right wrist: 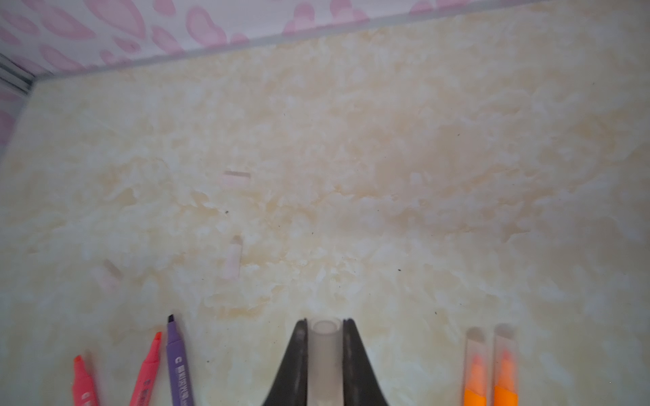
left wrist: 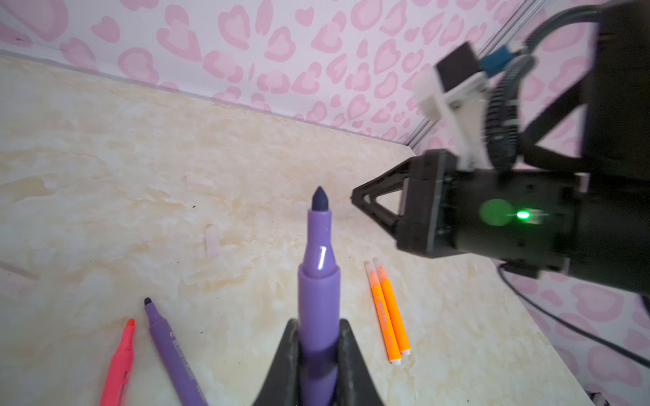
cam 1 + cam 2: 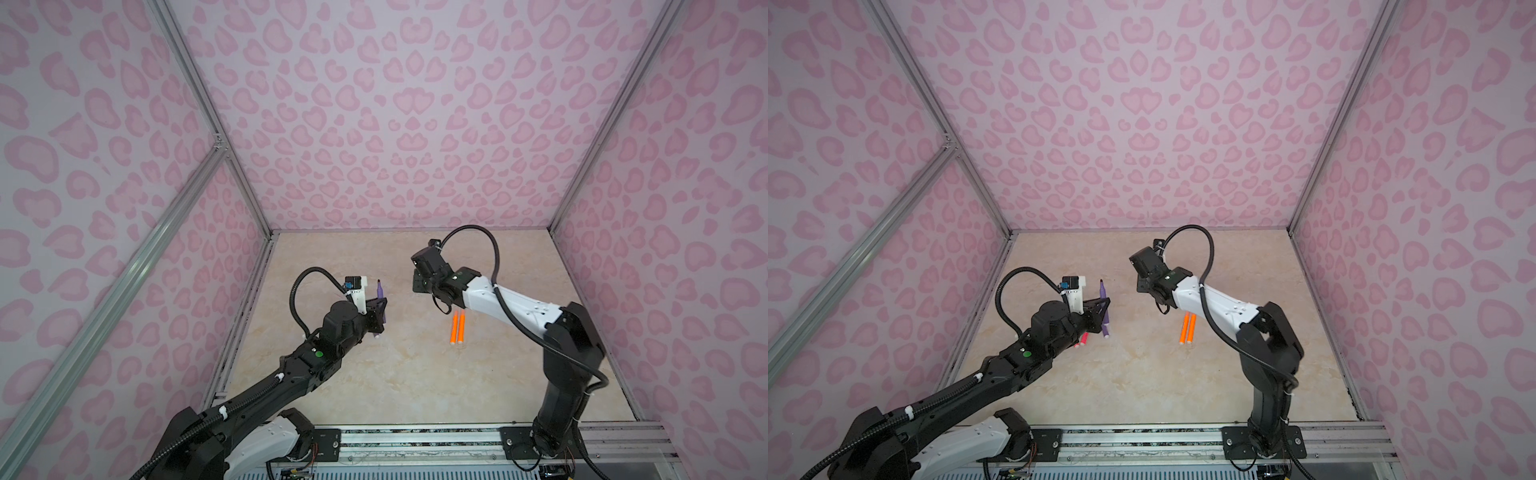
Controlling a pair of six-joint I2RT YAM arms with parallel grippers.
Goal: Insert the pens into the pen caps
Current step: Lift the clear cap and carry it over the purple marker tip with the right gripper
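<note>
Tapering to a dark tip, the purple pen (image 2: 318, 281) gleams; cap (image 1: 323, 351) colourless.

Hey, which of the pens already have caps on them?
The two orange pens lying side by side: clear caps cover their tips. The purple pens, one held in the left hand, and the pink-red pens show bare tips.

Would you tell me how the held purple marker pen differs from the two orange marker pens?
The purple marker pen is gripped by the left gripper; the orange marker pens lie side by side on the beige table. The purple pen's dark tip is bare; the orange pens' tips wear clear plastic caps. Both are slim markers.
</note>
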